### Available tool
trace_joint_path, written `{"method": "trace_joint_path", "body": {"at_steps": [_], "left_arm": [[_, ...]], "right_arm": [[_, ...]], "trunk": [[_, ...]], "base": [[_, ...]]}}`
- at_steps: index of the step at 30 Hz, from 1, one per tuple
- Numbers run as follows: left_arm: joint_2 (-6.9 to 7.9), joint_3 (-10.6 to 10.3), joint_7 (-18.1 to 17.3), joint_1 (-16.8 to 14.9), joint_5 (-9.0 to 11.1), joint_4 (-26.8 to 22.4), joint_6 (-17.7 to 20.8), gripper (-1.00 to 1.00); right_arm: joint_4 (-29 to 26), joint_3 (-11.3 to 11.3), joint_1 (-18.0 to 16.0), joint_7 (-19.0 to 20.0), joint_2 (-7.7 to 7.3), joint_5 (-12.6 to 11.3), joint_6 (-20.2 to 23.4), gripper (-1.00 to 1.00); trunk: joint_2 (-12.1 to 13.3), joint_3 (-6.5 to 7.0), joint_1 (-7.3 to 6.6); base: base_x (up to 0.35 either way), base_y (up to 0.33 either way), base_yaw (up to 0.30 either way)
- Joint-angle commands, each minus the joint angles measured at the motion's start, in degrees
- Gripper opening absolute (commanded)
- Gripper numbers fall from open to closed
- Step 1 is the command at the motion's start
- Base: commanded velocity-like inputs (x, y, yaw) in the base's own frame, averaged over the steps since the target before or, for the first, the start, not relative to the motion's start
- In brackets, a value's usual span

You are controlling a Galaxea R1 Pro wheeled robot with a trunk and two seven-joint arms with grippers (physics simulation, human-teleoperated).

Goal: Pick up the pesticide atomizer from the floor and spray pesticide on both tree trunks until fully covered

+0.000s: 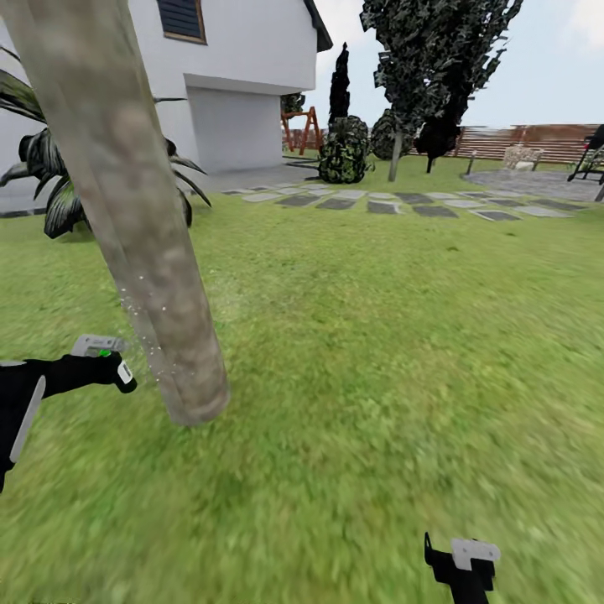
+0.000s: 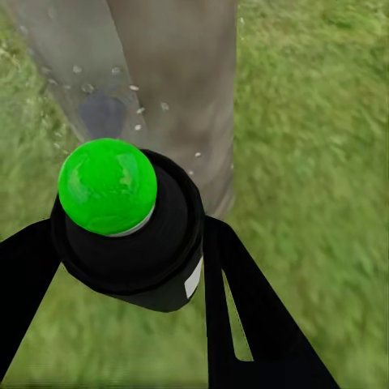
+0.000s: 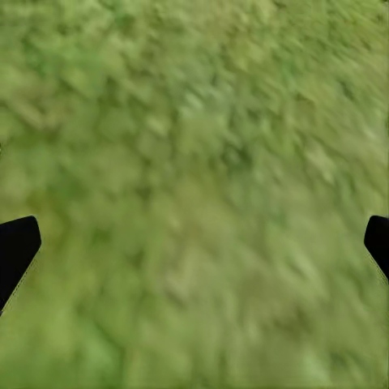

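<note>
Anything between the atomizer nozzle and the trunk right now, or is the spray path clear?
Nothing visible blocks it. The left gripper holds the pesticide atomizer aimed at the tree trunk; between them there is open air with droplets flying toward the bark. The right gripper hangs open over grass, away from the path.

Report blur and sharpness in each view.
Head view: lawn smeared, worst in the foreground; tree trunk soft. Left wrist view: atomizer crisp, trunk and grass behind blurred. Right wrist view: grass wholly blurred, right end effector fingertips dark at the edges.
</note>
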Motion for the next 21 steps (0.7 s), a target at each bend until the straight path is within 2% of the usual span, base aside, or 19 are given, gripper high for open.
{"method": "trace_joint_path", "body": {"at_steps": [1, 5, 8, 12, 19, 21], "left_arm": [[0.02, -0.1, 0.0, 0.1, 0.0, 0.0, 0.0, -1.0], [-0.07, -0.1, 0.3, 0.5, 0.0, 0.6, -0.1, -1.0], [-0.15, 0.0, 0.4, 0.7, -1.9, 2.4, -0.2, -1.0], [-0.15, 0.5, 0.4, 0.8, -2.2, 2.7, -0.2, -1.0], [-0.15, 0.6, 1.0, 0.8, -2.4, 5.4, -0.2, -1.0], [-0.35, 0.3, 1.3, 0.8, -3.1, 6.8, -0.3, -1.0]], "right_arm": [[0.0, 0.0, 0.0, 0.0, 0.0, 0.0, 0.0, 1.0], [0.0, 0.0, 0.0, 0.0, 0.0, 0.0, 0.0, 1.0], [0.0, 0.0, 0.0, 0.0, 0.0, 0.0, 0.0, 1.0], [0.0, 0.0, 0.0, 0.0, 0.0, 0.0, 0.0, 1.0], [0.0, 0.0, 0.0, 0.0, 0.0, 0.0, 0.0, 1.0], [0.0, 0.0, 0.0, 0.0, 0.0, 0.0, 0.0, 1.0]], "trunk": [[0.0, 0.0, 0.0], [0.0, 0.0, 0.0], [0.0, 0.0, 0.0], [0.0, 0.0, 0.0], [0.0, 0.0, 0.0], [0.0, 0.0, 0.0]], "base": [[0.208, -0.22, 0.125], [0.226, -0.205, 0.032], [0.25, -0.176, 0.002], [0.047, -0.255, 0.01], [0.001, -0.273, 0.245], [0.0, -0.273, 0.277]]}}
